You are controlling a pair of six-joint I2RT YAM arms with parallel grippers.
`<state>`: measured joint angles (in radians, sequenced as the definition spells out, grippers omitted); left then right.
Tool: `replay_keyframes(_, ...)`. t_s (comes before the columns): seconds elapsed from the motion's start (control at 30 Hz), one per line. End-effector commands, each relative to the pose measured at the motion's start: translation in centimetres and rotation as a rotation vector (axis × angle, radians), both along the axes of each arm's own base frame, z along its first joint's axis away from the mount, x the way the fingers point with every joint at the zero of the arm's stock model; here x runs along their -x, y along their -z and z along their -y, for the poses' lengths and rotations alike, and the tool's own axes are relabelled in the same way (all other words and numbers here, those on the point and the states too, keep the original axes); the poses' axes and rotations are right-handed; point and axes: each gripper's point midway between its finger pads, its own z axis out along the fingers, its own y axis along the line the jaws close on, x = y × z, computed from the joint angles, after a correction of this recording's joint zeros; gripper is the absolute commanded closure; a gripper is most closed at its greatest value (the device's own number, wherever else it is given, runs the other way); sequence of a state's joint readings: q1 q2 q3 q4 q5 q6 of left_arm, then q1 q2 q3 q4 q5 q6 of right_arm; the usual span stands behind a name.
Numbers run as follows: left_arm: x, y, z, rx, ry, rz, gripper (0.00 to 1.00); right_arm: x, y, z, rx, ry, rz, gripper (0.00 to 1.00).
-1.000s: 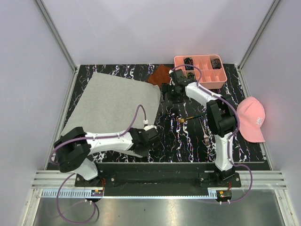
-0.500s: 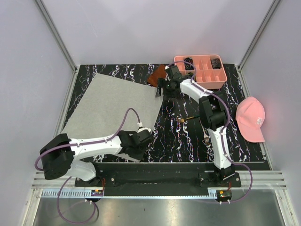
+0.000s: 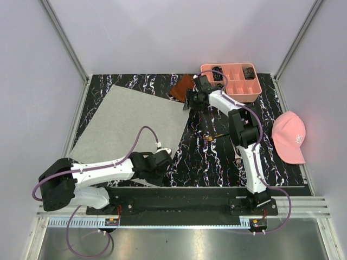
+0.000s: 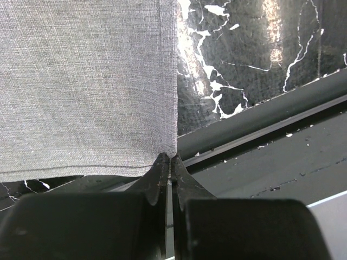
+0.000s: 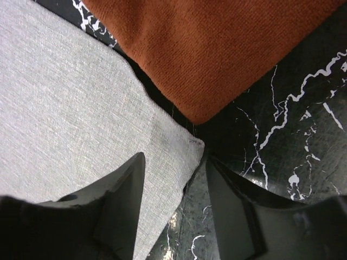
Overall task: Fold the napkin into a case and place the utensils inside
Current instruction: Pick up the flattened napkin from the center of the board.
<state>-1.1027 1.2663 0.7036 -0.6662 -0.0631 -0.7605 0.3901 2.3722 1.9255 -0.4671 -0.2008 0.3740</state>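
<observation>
The light grey napkin (image 3: 130,122) lies spread flat on the left half of the table. My left gripper (image 3: 165,157) is at its near right corner, by the table's front edge. In the left wrist view the left gripper (image 4: 171,158) is shut on that corner of the napkin (image 4: 87,81). My right gripper (image 3: 188,103) is at the far right corner. There the right gripper (image 5: 173,160) stands open, its fingers either side of the corner of the napkin (image 5: 81,108). A silver fork (image 3: 237,158) and a dark piece with a gold end (image 3: 212,138) lie near the right arm.
A rust-brown cloth (image 3: 181,86) lies just beyond the napkin's far right corner, and its tip (image 5: 217,49) almost touches that corner. A pink compartment tray (image 3: 230,66) stands at the back right. A pink cap (image 3: 290,136) lies at the right edge.
The left gripper has drawn the napkin's near corner toward the front edge, and the cloth has flattened. The right gripper has moved left onto the far corner, and its jaws have narrowed.
</observation>
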Motion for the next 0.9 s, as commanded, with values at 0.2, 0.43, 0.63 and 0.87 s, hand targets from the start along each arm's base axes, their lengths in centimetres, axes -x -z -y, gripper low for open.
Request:
replay_keyframes(0.2,0.6,-1.0,0.3,0.045,0.01,-0.013,1.0,-1.6,-1.3,-0.6,-0.037,0.004,0.049,0.5)
replay_keyframes(0.43,0.7,-0.9,0.0,0.046,0.0,-0.007,1.0,-2.0,-1.9,-0.4,-0.018,-0.003,0.078,0.5)
replay_keyframes(0.63,0.8,-1.0,-0.2,0.05,-0.004,-0.008,1.0,-2.2,-2.1,-0.3,-0.007,-0.012,0.091,0.51)
replay_keyframes(0.87,0.8,-1.3,-0.1,0.069,0.0,-0.001,1.0,-2.4,-3.3,-0.6,-0.025,-0.029,0.112,0.65)
